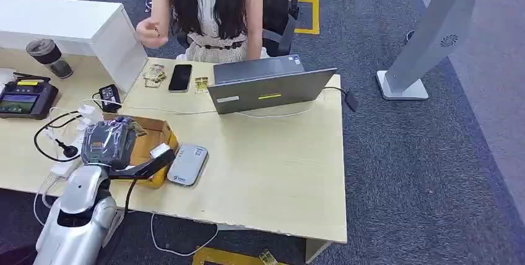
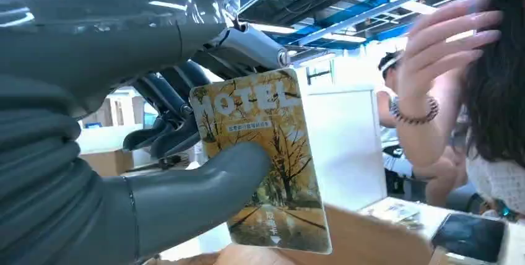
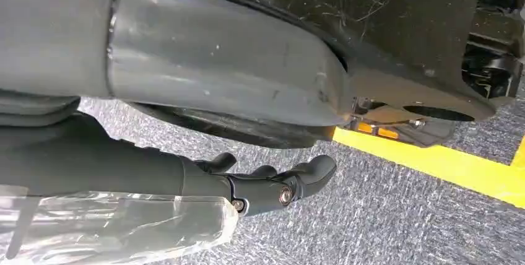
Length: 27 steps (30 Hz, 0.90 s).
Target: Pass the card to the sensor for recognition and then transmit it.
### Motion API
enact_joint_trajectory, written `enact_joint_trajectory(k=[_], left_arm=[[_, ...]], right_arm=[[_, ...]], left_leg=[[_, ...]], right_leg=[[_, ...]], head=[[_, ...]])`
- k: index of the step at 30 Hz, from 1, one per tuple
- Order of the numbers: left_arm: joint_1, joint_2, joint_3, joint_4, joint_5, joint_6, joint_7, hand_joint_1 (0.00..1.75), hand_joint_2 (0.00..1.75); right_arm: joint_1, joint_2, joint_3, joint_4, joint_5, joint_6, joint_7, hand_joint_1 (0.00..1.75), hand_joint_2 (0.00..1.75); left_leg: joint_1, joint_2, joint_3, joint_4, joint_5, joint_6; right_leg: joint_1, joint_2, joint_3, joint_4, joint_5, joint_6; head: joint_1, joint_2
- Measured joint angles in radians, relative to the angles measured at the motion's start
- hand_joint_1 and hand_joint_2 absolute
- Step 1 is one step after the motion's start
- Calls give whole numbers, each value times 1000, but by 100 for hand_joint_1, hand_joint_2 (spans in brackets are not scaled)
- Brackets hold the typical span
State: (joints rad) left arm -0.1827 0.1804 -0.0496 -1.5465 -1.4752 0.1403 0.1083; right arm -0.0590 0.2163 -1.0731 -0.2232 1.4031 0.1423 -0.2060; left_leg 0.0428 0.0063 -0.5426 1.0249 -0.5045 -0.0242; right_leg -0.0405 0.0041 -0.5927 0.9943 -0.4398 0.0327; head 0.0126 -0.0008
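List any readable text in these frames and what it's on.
"MOTEL": large letters across the top of the card pinched by the left hand.
Small print under "MOTEL" and at the card's lower end: too small to read.
Logo on the grey sensor, label on the laptop: blurred, unreadable.

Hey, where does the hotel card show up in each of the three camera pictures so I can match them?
Head view: the card is a small golden-brown sliver at the left robot hand, over the far part of the yellow-brown box.
Left wrist view: mid-picture, large, pinched by the thumb, "MOTEL" and autumn trees on its face.
Right wrist view: not in it.
Shared landmark: the black phone, near the person in both.
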Motion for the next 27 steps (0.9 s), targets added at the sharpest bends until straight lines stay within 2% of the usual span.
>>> enact_joint_trajectory(k=[3, 6, 13, 17, 27], left_arm=[[-97, 13, -21, 19, -6, -44, 18, 175, 175], [-235, 19, -44, 102, -26, -75, 32, 175, 175], [-420, 33, -74, 255, -61, -90, 50, 175, 175], [-466, 39, -77, 309, -62, -87, 49, 175, 175], [-490, 43, -85, 350, -62, -86, 49, 175, 175]], right_arm=[[-5, 0, 1, 1, 3, 0, -4, 0, 0], [-11, 0, 1, 3, 3, 0, -11, 0, 0], [-14, 2, 2, 10, 2, 0, 2, 0, 0], [-15, 2, 2, 11, 2, 0, 2, 0, 0], [-15, 5, 2, 11, 3, 0, 12, 0, 0]], left_leg=[[0, -1, -1, 0, 2, 0], [0, 0, -2, 0, 4, -1], [0, 1, -2, 0, 4, -1], [0, 1, -2, 0, 4, -1], [0, 1, -4, 0, 4, 0]], right_leg=[[0, -1, -1, 0, 1, 0], [0, -1, -1, 0, 4, -1], [0, 1, -2, 0, 5, -1], [0, 1, -2, 0, 5, -1], [0, 1, -3, 0, 5, -1]], head=[[-1, 0], [0, 0], [-1, 0], [-1, 0], [0, 0]])
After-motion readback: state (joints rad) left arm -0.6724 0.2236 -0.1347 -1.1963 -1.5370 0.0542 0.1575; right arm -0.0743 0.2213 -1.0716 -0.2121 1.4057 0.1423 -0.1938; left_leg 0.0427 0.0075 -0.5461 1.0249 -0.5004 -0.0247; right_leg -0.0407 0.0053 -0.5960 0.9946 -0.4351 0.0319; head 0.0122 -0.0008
